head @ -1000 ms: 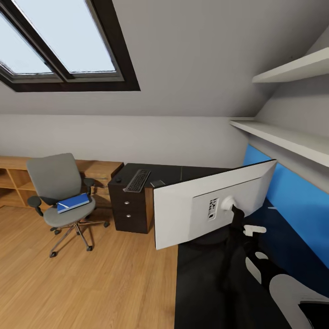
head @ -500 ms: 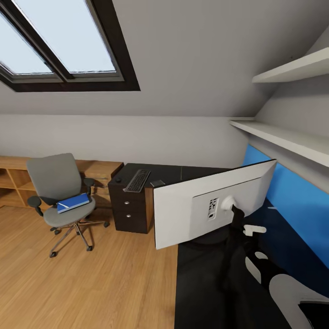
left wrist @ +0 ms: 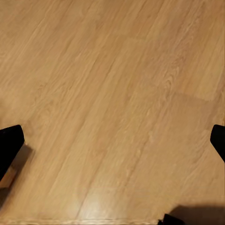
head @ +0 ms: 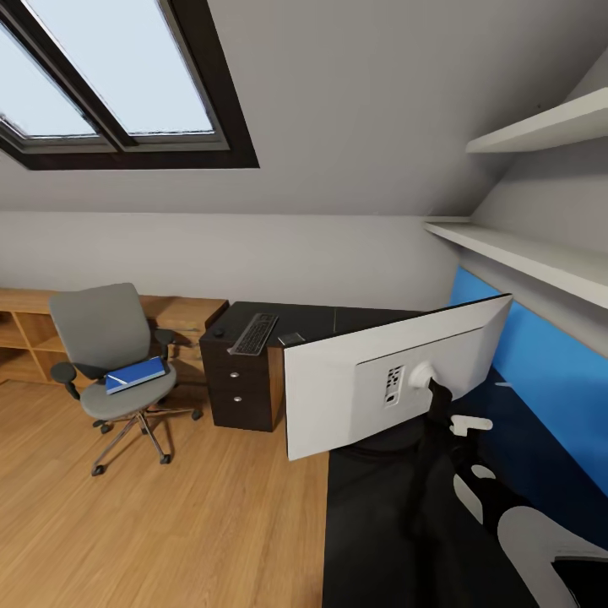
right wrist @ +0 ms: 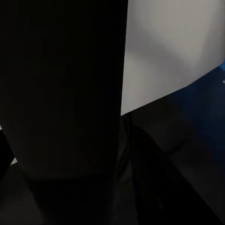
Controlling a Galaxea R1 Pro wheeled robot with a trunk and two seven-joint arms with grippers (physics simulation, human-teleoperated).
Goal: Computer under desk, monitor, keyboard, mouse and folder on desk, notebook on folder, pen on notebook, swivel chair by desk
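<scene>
Head view: a large flat monitor (head: 397, 380), seen from its white back, hangs tilted in front of the robot above a black surface, with its dark stand post (head: 431, 456) running down beside the right arm (head: 507, 523). Beyond it stands a dark wooden desk (head: 338, 321) with drawers, carrying a black keyboard (head: 255, 333), a small dark mouse (head: 219, 333) beside the keyboard and a small dark flat item (head: 291, 339). A grey swivel chair (head: 105, 338) stands on the light wooden floor (head: 169, 523), well apart from the monitor, with a blue folder (head: 135, 374) lying on its seat.

Left wrist view: the left gripper (left wrist: 112, 140) is spread wide, its black fingertips (left wrist: 9, 143) at opposite edges, nothing between them, wooden floor beyond.

Right wrist view: the dark stand post (right wrist: 61, 89) fills the space right at the fingers, the monitor's white back (right wrist: 168, 51) past it. Whether the right gripper is clenched on it, I cannot tell.
</scene>
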